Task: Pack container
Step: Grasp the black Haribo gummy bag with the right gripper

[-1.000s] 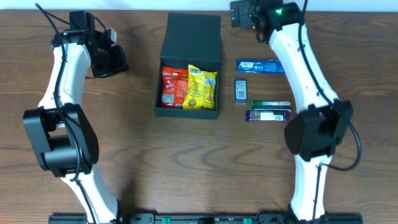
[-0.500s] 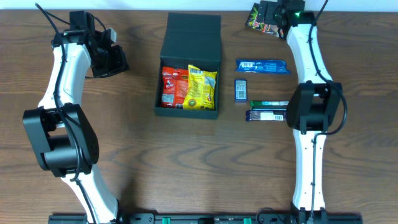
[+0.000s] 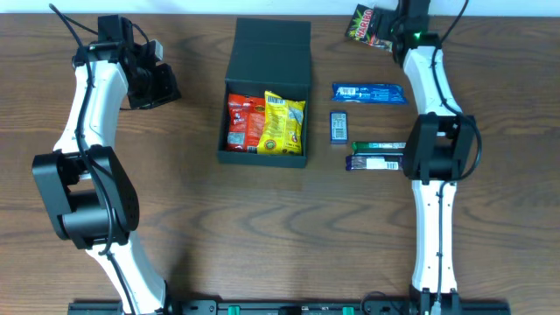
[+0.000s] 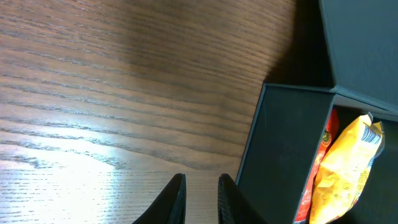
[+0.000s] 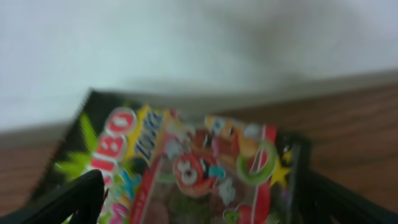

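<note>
The container is a black box in the table's middle, its flap lid folded open to the back. A red packet and a yellow packet lie inside. My left gripper hovers left of the box, shut and empty; the left wrist view shows its fingers beside the box wall and the yellow packet. My right gripper is at the back right, open, its fingers on either side of a colourful gummy packet, which also shows in the overhead view.
Right of the box lie a long blue packet, a small blue packet, a green bar and a dark blue bar. The table's back edge and a white wall are just behind the gummy packet.
My right arm has swung right and down at the table's far edge, uncovering the gummy packet and still moving in on it. The left arm has not moved.
</note>
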Motion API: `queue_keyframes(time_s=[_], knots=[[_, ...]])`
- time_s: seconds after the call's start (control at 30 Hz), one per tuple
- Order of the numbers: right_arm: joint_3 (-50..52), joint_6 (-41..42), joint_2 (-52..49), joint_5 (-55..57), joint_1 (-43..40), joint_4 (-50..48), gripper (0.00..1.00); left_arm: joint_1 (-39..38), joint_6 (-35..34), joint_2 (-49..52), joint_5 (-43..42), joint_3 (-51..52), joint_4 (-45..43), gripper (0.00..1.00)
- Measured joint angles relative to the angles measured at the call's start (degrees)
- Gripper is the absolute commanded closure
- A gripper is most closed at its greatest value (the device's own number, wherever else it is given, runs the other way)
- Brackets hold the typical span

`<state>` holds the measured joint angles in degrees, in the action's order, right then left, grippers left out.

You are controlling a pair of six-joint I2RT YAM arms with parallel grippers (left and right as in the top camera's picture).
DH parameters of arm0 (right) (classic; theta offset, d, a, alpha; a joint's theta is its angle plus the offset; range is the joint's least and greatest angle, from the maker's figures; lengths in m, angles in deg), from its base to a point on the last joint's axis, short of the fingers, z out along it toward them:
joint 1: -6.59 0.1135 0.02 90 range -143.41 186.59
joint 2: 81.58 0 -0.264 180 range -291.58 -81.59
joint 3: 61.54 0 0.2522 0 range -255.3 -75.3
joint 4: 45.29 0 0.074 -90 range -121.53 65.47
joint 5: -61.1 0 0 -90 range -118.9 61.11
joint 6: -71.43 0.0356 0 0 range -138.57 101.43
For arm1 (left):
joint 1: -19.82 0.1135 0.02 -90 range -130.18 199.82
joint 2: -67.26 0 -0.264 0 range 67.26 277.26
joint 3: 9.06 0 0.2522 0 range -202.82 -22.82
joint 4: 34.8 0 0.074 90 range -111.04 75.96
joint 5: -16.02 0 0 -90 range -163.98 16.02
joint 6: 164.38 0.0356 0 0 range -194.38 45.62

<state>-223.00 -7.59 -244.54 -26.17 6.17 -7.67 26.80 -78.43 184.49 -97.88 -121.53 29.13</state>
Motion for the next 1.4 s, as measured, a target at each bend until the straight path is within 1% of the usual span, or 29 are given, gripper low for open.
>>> queue_keyframes(time_s=[0.23, 0.37, 0.63, 0.77, 0.87, 0.9, 1.03, 1.1, 1.17, 1.2, 1.27, 1.4], knots=[[-0.8, 0.8, -1.4, -0.2, 0.0, 2.8, 0.05, 0.0, 0.0, 0.0, 0.1, 0.0, 0.0, 0.80], [-1.9, 0.4, -1.3, -0.2, 0.0, 6.7, 0.09, 0.0, 0.0, 0.0, 0.1, 0.0, 0.0, 0.81], [-3.6, -1.7, 0.3, -0.8, 0.1, 18.9, 0.21, 0.0, 0.0, 0.0, 0.1, 0.0, 0.0, 0.81], [-5.1, -2.5, 0.8, -0.7, 0.3, 25.3, 0.24, 0.0, 0.0, 0.0, 0.1, 0.0, 0.0, 0.81], [-6.5, -3.0, 0.8, -0.1, 0.5, 28.9, 0.25, 0.0, 0.0, 0.0, 0.1, 0.0, -0.1, 0.81], [-6.8, -3.1, 0.8, 0.1, 0.5, 29.6, 0.27, 0.0, 0.0, 0.0, 0.1, 0.0, -0.3, 0.81], [-8.5, -4.0, 0.7, 0.7, 0.7, 32.9, 0.42, 0.0, 0.0, 0.0, 0.1, 0.0, -0.7, 0.81], [-9.4, -4.4, 0.6, 0.9, 0.8, 33.7, 0.59, 0.0, 0.0, 0.0, 0.1, 0.0, -0.9, 0.81], [-10.2, -4.5, 0.5, 1.1, 1.0, 34.2, 0.69, 0.0, 0.0, 0.0, 0.1, 0.0, -1.0, 0.82], [-10.9, -4.7, 0.5, 1.4, 1.0, 34.6, 0.77, 0.0, 0.0, 0.0, 0.1, 0.0, -1.0, 0.82], [-11.3, -5.1, 0.5, 1.6, 1.0, 34.9, 0.80, 0.0, 0.0, 0.0, 0.1, 0.0, -1.0, 0.81], [-12.6, -5.1, 0.2, 1.8, 1.1, 36.3, 0.91, 0.0, 0.0, 0.0, 0.1, 0.0, -1.1, 0.82]])
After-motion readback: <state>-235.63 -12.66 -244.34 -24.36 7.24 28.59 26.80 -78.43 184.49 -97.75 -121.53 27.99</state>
